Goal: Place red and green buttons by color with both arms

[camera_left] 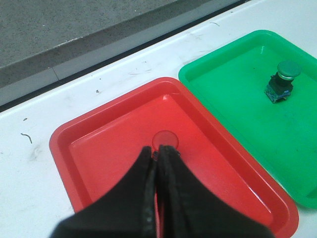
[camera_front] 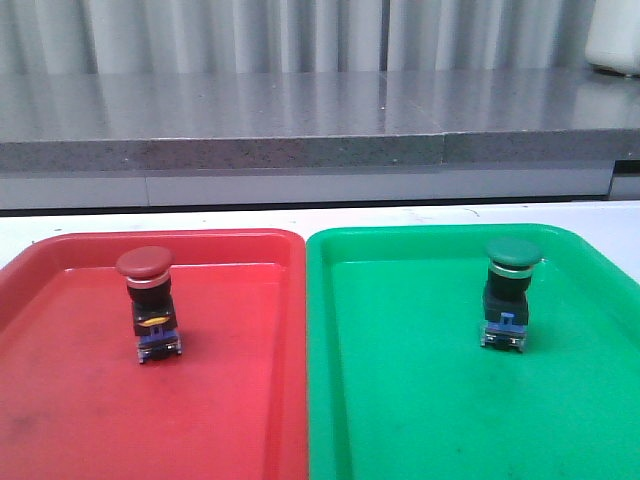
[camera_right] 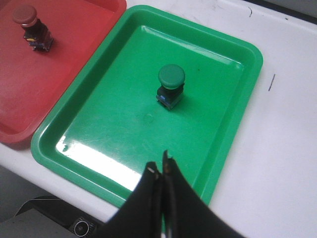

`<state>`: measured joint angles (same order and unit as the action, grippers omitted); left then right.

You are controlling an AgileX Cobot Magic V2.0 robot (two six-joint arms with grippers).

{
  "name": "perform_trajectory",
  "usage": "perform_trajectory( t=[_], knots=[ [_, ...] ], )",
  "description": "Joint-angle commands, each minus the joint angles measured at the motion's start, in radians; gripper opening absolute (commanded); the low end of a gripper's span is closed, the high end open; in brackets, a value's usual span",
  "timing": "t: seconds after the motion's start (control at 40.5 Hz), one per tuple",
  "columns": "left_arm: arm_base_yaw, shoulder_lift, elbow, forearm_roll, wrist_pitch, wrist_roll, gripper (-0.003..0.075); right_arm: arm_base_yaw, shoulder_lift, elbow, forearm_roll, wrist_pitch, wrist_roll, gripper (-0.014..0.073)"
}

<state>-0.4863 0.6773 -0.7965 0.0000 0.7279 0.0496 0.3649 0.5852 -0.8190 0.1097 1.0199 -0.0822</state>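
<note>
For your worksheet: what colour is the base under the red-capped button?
Blue, beneath the red button's black body; the front view shows it best.

Red tray [camera_front: 60, 400] touching green tray [camera_front: 420, 420], white table [camera_front: 610, 215], grey ledge [camera_front: 300, 110] behind

dark red button [camera_front: 146, 288], green button [camera_front: 511, 277], seemingly blue bases

Front view: taken low, facing forward across red tray [camera_front: 60, 400] and green tray [camera_front: 580, 420]. Wrist views: taken from above, angled downward, left over the red tray, right over the green. Both trays are shared.
</note>
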Motion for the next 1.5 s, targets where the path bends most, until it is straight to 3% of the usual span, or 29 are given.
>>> perform_trajectory(
  t=[0.0,0.518,0.74,0.863,1.11,1.48],
  knots=[
    [-0.009,0.002,-0.026,0.0,-0.071,-0.003,-0.002,-0.001,0.002,-0.023,-0.006,-0.055,0.0,-0.007],
    [-0.005,-0.105,0.058,-0.007,-0.073,-0.003,-0.002,-0.001,0.002,-0.023,-0.006,-0.053,0.0,-0.007],
    [0.115,-0.291,0.232,0.0,-0.082,-0.003,-0.002,-0.001,0.002,-0.023,-0.006,-0.052,0.0,-0.007],
    [0.246,-0.409,0.355,0.006,-0.205,-0.003,-0.002,-0.001,0.002,-0.023,-0.006,-0.05,0.0,-0.007],
    [0.439,-0.625,0.656,-0.06,-0.624,-0.003,-0.002,-0.001,0.002,-0.023,-0.006,-0.05,0.0,-0.007],
    [0.499,-0.699,0.826,-0.149,-0.755,-0.003,-0.002,-0.001,0.002,-0.023,-0.006,-0.048,0.0,-0.007]
  ],
)
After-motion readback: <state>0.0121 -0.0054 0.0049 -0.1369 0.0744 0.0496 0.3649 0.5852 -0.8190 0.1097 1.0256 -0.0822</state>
